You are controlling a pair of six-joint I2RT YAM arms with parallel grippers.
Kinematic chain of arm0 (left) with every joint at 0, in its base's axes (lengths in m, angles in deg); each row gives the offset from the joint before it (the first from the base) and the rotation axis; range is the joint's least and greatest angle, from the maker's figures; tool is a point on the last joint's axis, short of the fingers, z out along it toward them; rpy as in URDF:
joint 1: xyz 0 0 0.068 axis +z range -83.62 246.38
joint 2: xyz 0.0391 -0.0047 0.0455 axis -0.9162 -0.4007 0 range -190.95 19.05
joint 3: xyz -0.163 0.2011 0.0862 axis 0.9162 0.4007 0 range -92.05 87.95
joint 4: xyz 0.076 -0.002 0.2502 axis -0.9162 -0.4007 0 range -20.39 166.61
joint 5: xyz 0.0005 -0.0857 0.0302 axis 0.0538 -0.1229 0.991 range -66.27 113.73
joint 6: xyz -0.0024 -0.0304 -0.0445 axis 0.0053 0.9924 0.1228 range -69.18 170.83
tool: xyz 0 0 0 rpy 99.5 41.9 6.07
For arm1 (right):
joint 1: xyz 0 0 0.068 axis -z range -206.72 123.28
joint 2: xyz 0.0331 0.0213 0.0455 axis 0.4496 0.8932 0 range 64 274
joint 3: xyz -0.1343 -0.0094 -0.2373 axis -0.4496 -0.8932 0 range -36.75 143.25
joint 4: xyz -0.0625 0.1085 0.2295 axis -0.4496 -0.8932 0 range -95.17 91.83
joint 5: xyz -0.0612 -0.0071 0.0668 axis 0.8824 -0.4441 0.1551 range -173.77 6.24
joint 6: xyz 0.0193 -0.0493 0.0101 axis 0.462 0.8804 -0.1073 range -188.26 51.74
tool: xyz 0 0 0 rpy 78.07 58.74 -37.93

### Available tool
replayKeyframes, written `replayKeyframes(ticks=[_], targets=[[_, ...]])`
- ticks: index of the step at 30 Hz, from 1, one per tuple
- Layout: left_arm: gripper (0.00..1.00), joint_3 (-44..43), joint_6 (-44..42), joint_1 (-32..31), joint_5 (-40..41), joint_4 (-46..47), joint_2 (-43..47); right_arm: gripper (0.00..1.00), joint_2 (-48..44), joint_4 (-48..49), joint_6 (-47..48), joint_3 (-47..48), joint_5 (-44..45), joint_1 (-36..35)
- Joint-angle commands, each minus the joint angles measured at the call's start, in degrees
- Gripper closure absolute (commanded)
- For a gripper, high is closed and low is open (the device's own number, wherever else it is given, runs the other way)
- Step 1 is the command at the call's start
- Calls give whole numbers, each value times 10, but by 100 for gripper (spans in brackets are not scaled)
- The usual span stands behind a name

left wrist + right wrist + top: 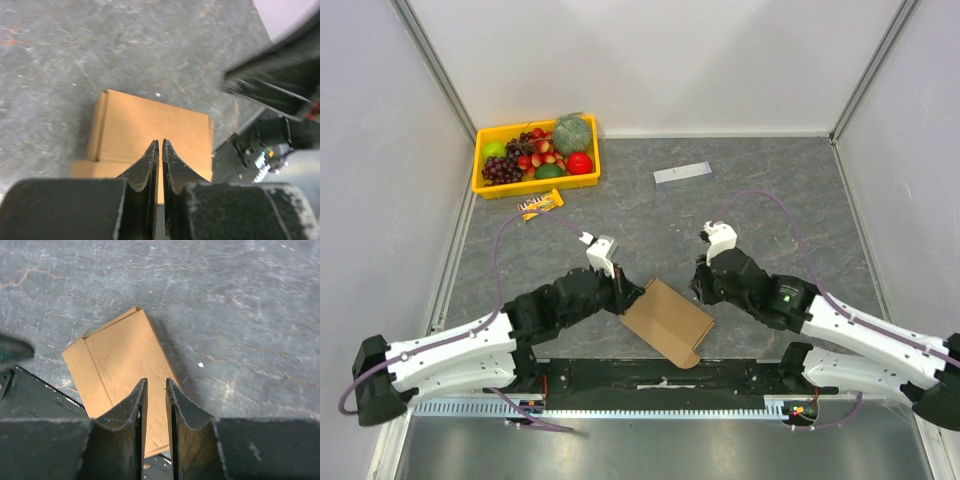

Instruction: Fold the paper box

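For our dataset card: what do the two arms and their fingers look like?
Both the left arm and right arm have white shells near the base and black wrapped forearms, each with a white block at the wrist and a looping purple cable. The right arm carries a small green light. The fingers are black, tapering to curved tips.

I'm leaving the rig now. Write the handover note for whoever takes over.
Left gripper: jaws almost together, holding nothing, over the paper box.
Right gripper: narrowly open, empty, just to the right of the box.
Box: lying flat at the near edge of the table, between the arms.
Done: partly folded, a flap still sticks out at the near side.
Left: tuck in that flap; hidden sides can't be judged.
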Motion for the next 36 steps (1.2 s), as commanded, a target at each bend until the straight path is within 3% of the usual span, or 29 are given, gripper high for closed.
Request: replayKeyframes(ticks=[1,8,10,18,36], targets=[[92,-4,-42,118,-175,57,-46,73,-39,-137,-79,8,52,1],[98,-42,-131,130,-406,132,-175,78,-145,-206,-145,-65,23,1],[98,-49,-141,120,-425,132,-203,79,-172,-212,-160,-81,29,1],[98,-72,-178,80,-372,62,-274,80,-159,-222,-173,-96,16,1],[98,-97,-192,56,-300,23,-344,80,-141,-190,-157,-109,-23,1]])
